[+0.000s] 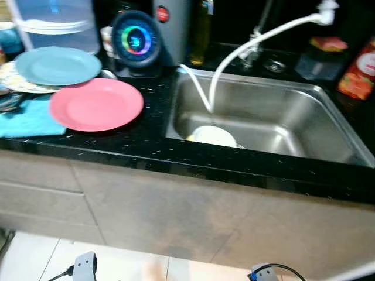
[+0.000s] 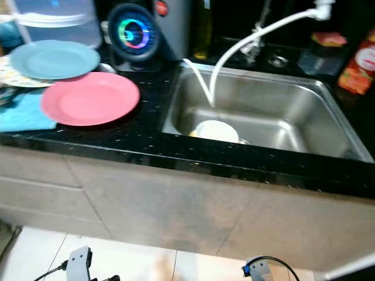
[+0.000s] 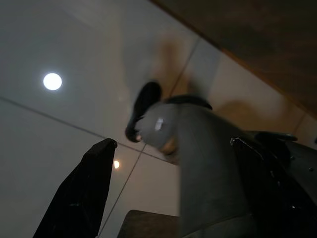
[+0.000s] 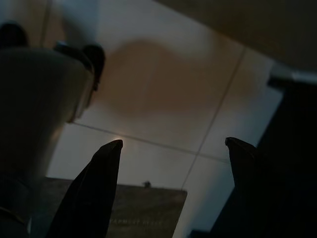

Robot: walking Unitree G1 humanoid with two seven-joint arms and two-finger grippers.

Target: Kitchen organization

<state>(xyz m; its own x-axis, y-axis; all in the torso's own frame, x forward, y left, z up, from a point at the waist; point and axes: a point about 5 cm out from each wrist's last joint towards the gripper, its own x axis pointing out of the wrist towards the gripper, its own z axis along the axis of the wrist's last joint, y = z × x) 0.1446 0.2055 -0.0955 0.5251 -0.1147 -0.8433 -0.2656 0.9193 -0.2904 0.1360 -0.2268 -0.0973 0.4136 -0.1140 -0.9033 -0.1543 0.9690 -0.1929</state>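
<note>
Both arms are moving, well above the floor. Left gripper (image 3: 168, 193) fingers spread wide, holding nothing; right gripper (image 4: 171, 191) the same, pointed at floor tile.

Task items sit well above and ahead, on the black counter (image 1: 146, 149). The pink plate (image 1: 96, 104) lies flat left of the sink (image 1: 304, 117), so the left arm looks nearer.

Count: 1 pink plate, 1 blue plate (image 1: 57, 65) on 1 patterned plate (image 1: 17, 83), 1 white dish (image 1: 214, 136) in the sink, nearer the right arm, 1 blue cloth (image 1: 26, 120).

Left gripper (image 3: 173, 168) hangs well above the pale tiled floor (image 3: 54, 134), jaws wide apart, a blurry grey robot leg (image 3: 203, 163) between them (ceiling light (image 3: 52, 81) reflecting off a tile).
</note>
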